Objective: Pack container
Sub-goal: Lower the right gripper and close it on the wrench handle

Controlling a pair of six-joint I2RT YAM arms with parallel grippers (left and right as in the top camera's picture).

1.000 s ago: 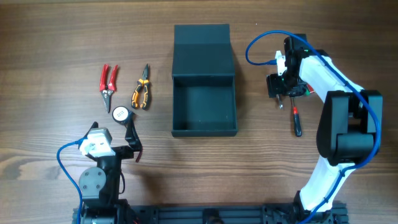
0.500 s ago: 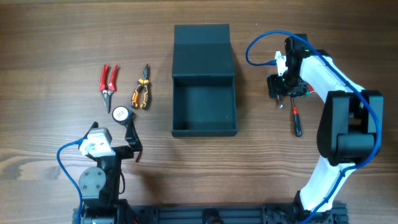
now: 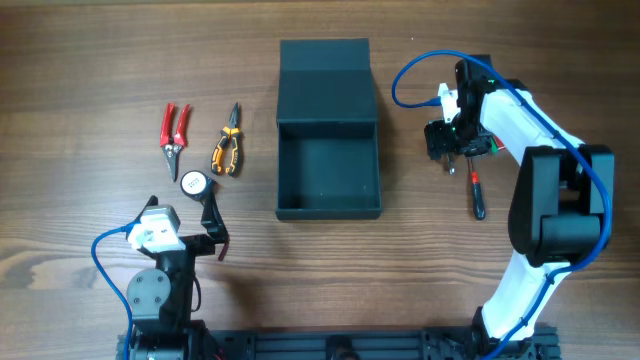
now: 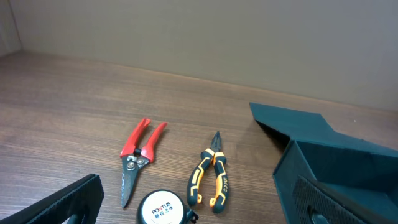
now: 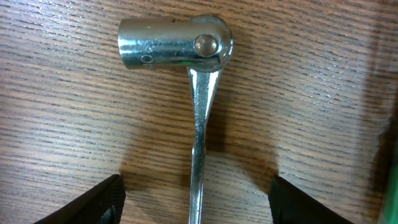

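The right fingers [image 5: 93, 202] stand spread at the lower corners of the right wrist view. They sit either side of the thin shaft of a chrome-headed tool [image 5: 174, 43] without touching it. The tool lies flat, its cylinder head toward the top of the frame. In the overhead view its bare metal end points toward the bottom.

The left fingers [image 4: 68, 202] are wide apart and hold nothing, low at the bottom of the left wrist view.

The container [image 3: 328, 170] sits at the centre of the overhead frame. It is open, with its flap lid [image 3: 325, 80] laid back toward the top edge.

Left of it lie orange-and-black pliers [image 3: 227, 143] and, further left, red-handled snips [image 3: 175, 127]. A round tape measure [image 3: 194, 182] lies just below them.

Everything rests on a brown wood-grain desk [image 3: 90, 60]. A plain beige wall [image 4: 199, 31] stands beyond it.

The tape measure's face [image 4: 163, 208] reads roughly "POKTUS"; the smaller line beneath is too small to read.
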